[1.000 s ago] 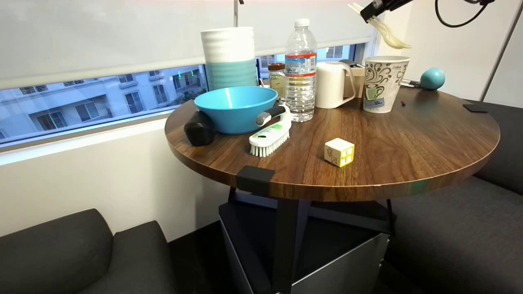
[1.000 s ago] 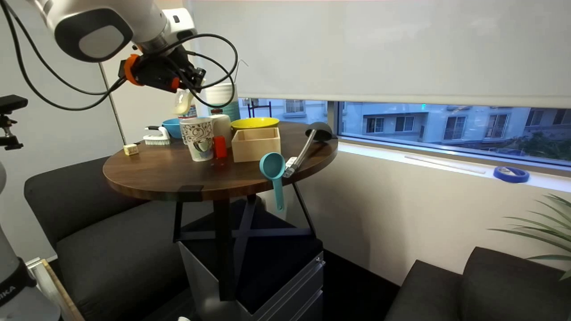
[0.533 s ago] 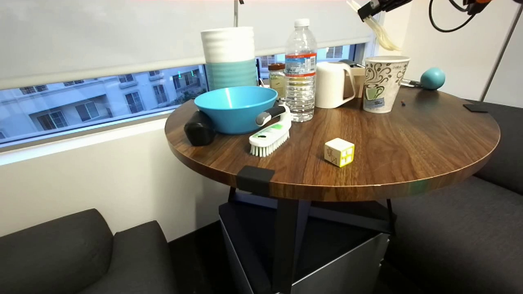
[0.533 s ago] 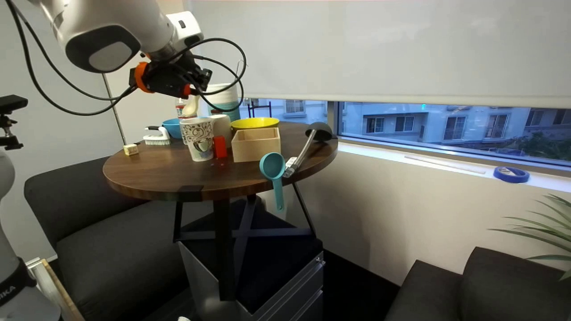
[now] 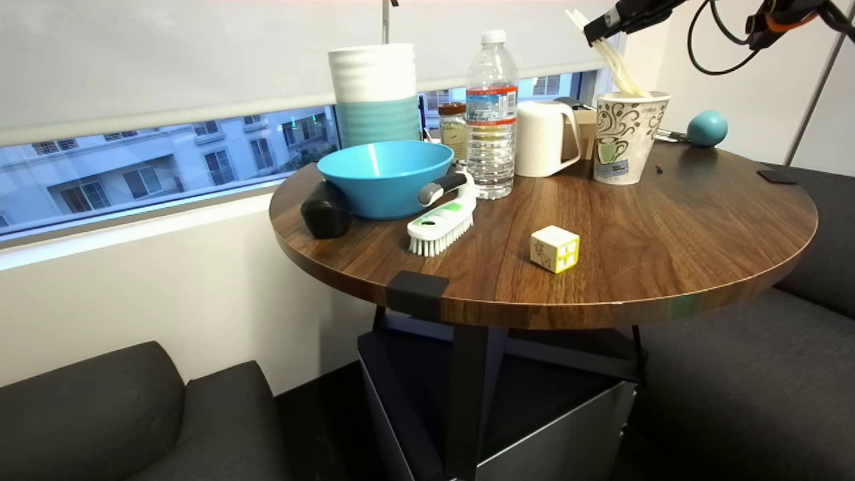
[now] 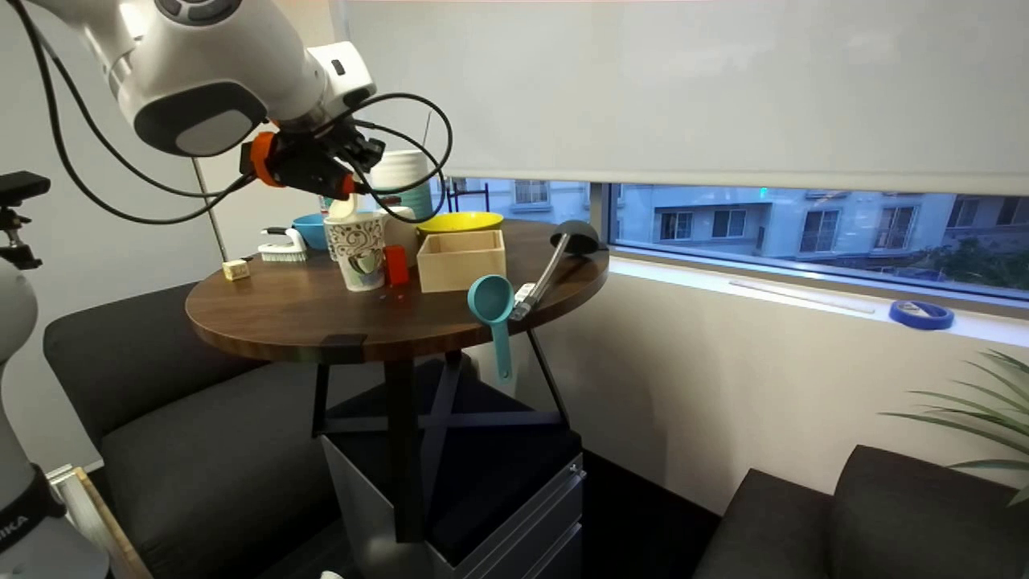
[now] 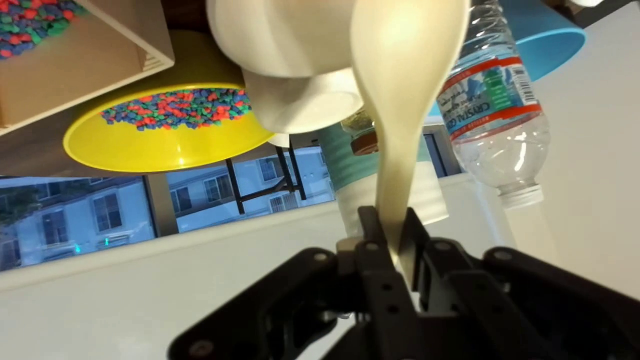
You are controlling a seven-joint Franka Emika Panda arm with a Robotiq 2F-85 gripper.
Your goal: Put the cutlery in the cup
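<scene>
A pale roller blind [image 5: 167, 60] hangs partway down the window [image 6: 599, 217], with a building [image 5: 140, 180] outside, and near it stands a round wooden table [image 5: 668, 254], its objects gathered mostly toward the glass. Over the table, at the end of the robot arm [image 6: 225, 88], the gripper [image 7: 392, 227] has its jaws narrow on the cutlery [image 7: 405, 55], a pale cream piece with a spoon-like end, pinched along its slim handle. It slants, narrow end up past the fingers, broad end low at the mouth of the cup [image 5: 628, 140]; whether that end is inside, touching the rim or just above it I cannot tell. The cup stands upright on the table, dark scrolls and a green mug printed on its side. Near it are the white jug [image 5: 534, 143], a red block [image 6: 395, 265] and an open wooden box [image 6: 462, 269]. Past the jug come a clear water bottle [image 5: 493, 153], a blue bowl [image 5: 386, 190] and a white-and-black brush [image 5: 441, 224], bristles down; a small cube [image 5: 554, 249] sits well apart from the cup. In the wrist view a yellow bowl [image 7: 100, 150] holds red, blue and green bits [image 7: 200, 107], and similar ones lie in the wooden box
</scene>
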